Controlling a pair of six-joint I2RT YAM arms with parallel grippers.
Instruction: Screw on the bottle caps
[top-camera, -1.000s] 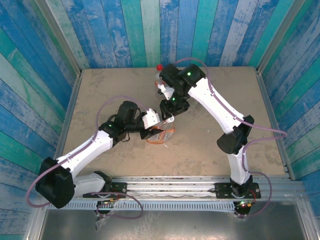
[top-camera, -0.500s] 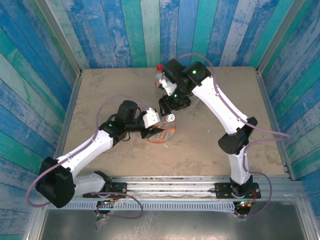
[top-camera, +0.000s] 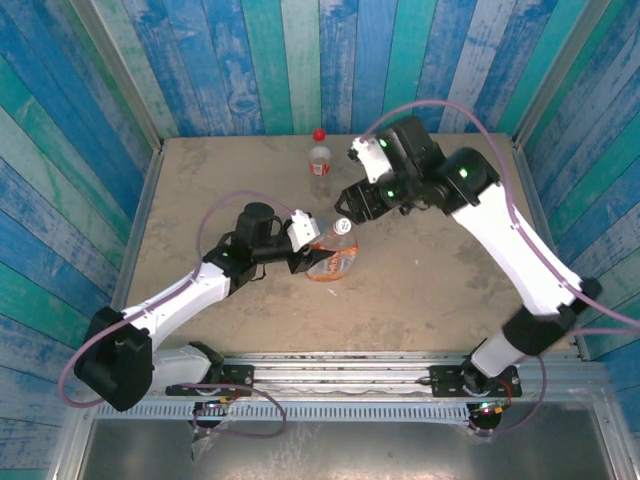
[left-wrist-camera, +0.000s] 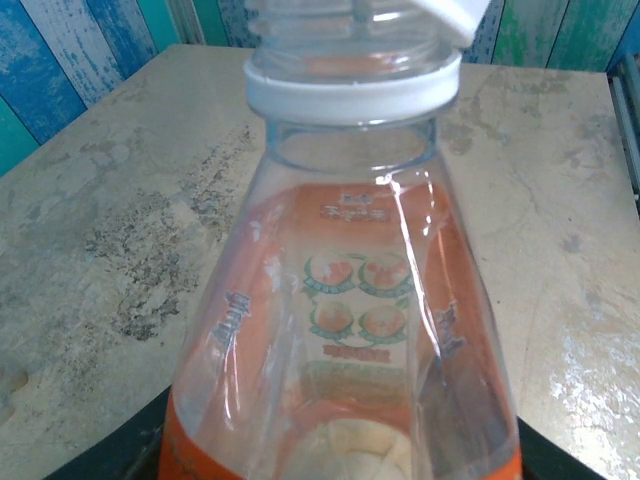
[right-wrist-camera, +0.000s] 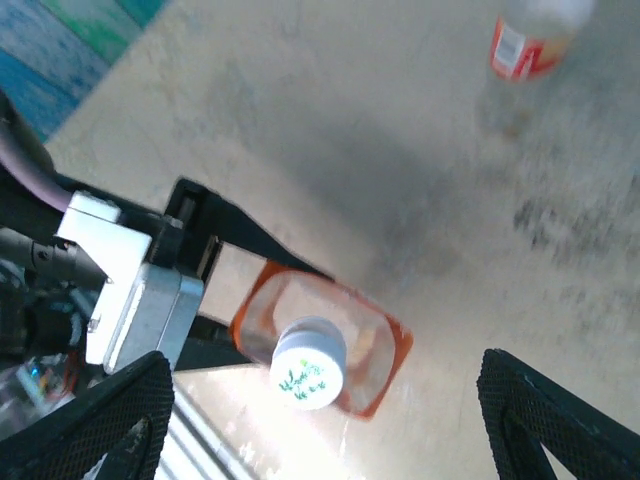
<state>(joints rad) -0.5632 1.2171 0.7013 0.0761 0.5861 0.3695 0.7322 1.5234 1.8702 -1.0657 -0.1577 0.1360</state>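
The wider bottle with the orange label (top-camera: 328, 258) (left-wrist-camera: 345, 330) (right-wrist-camera: 322, 338) stands tilted in mid-table with my left gripper (top-camera: 308, 256) shut on its lower part. A white cap (top-camera: 343, 227) (right-wrist-camera: 308, 362) (left-wrist-camera: 455, 14) with green print rests on its mouth, slightly askew, with neck threads showing under it. My right gripper (top-camera: 352, 206) (right-wrist-camera: 325, 420) hovers above and to the right of that cap, open and holding nothing, its black pads (right-wrist-camera: 110, 415) wide apart. The slim bottle with the red label band (top-camera: 319, 160) (right-wrist-camera: 528, 35) stands at the back, a red cap (top-camera: 319, 134) on top.
The sandy tabletop (top-camera: 440, 290) is boxed in by blue-striped walls (top-camera: 300, 60) at the back and sides. A metal rail (top-camera: 340, 372) carries both arm bases at the near edge. Bare table lies to the right and at the far left.
My right gripper has opened, let go of the white cap and pulled up and to the right. The slim bottle is uncovered. The left gripper's bottle shifted slightly right.
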